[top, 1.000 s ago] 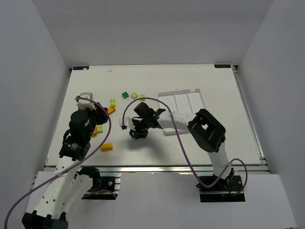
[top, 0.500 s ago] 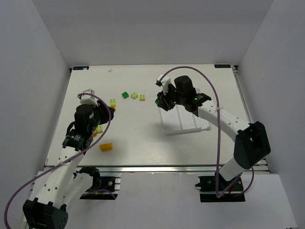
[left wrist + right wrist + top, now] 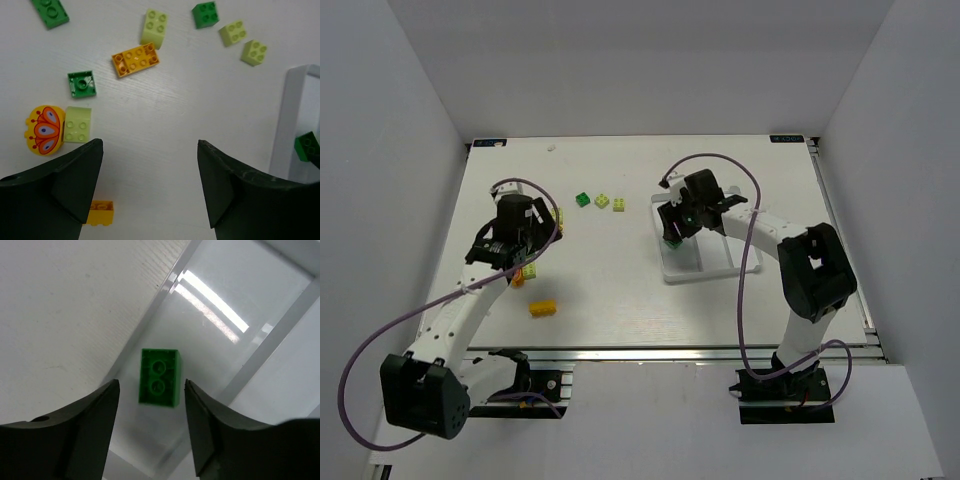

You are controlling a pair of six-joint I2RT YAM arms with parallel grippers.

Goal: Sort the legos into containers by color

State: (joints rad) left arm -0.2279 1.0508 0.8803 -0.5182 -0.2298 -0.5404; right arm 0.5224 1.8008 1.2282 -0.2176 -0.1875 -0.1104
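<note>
The white tray (image 3: 715, 272) lies right of centre. A dark green lego (image 3: 160, 376) lies loose in its left compartment, also seen from above (image 3: 672, 242). My right gripper (image 3: 152, 390) is open just above it, one finger on each side, not touching; from above it hovers over the tray's left end (image 3: 673, 226). My left gripper (image 3: 150, 150) is open and empty over bare table, at the left (image 3: 532, 236). Ahead of it lie an orange lego (image 3: 135, 59), dark green legos (image 3: 81, 83) and pale green legos (image 3: 154, 27). An orange-yellow lego (image 3: 100, 212) sits by its left finger.
A yellow butterfly-printed piece (image 3: 45, 129) lies beside a pale green lego (image 3: 77, 124). A dark green lego (image 3: 583, 199) and two pale green ones (image 3: 603, 201) lie at mid table. An orange-yellow lego (image 3: 542, 308) lies near the front. White walls enclose the table.
My right gripper carried the dark green lego from mid table to the tray and let it go in the left compartment. My left gripper moved lower, over the loose legos.
</note>
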